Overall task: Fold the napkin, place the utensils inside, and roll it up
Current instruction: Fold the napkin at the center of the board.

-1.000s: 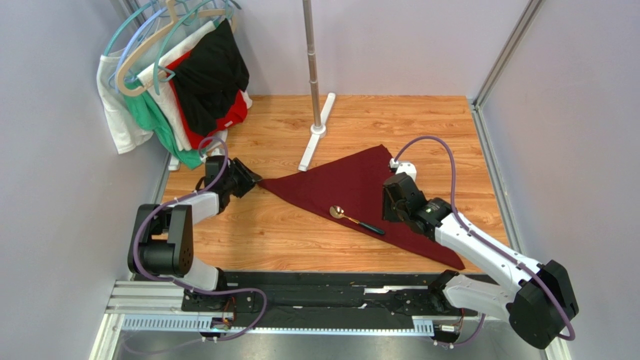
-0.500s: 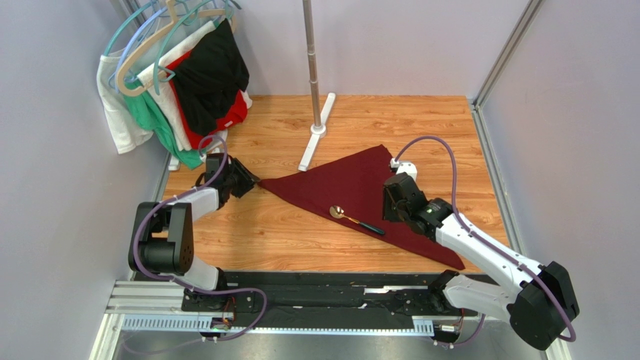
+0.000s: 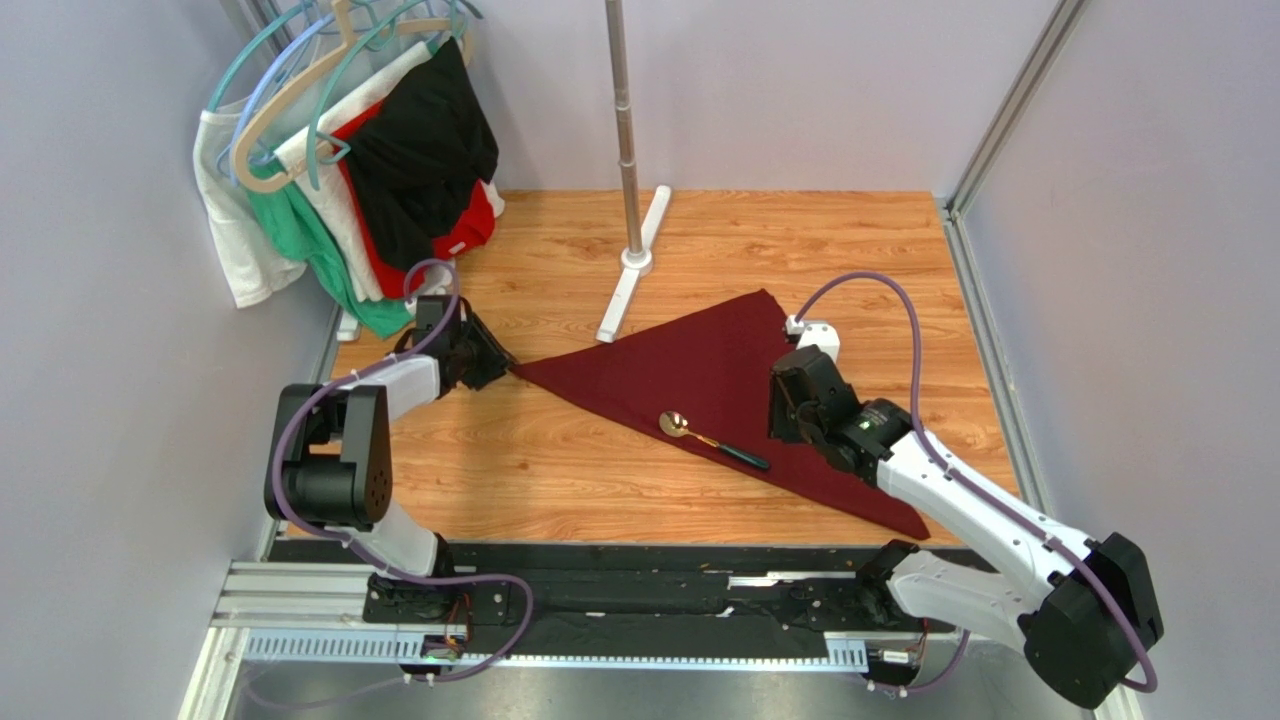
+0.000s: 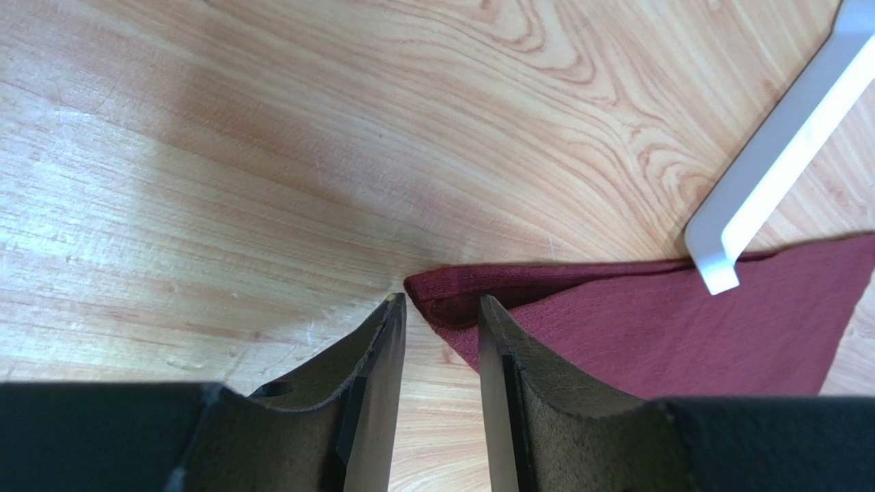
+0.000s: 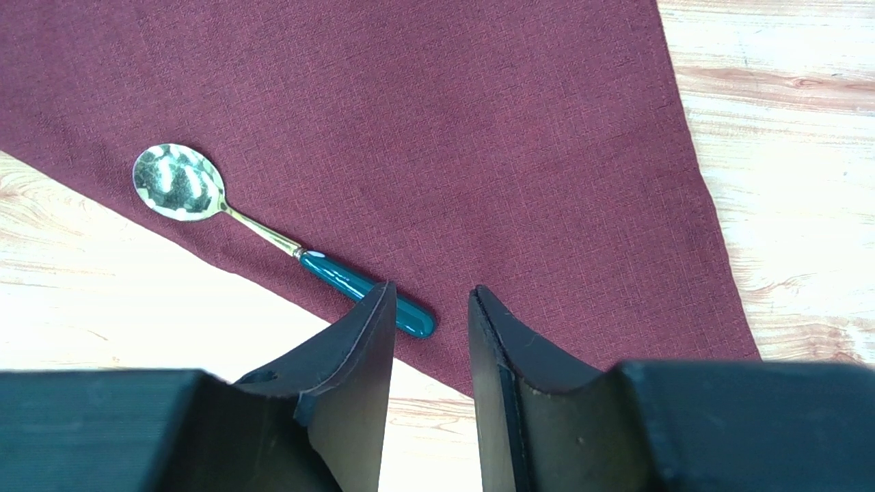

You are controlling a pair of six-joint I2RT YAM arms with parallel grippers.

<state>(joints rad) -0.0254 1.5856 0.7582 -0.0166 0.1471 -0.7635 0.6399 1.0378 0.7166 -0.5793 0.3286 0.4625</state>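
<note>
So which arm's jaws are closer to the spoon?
Right. The right jaws hover beside the spoon, at its handle; the left jaws sit at a far corner of the napkin.

The light wooden table (image 3: 571,465) carries a maroon napkin (image 3: 706,375) lying flat as a triangle, with a white stand foot (image 3: 624,300) at the napkin's far edge.
</note>
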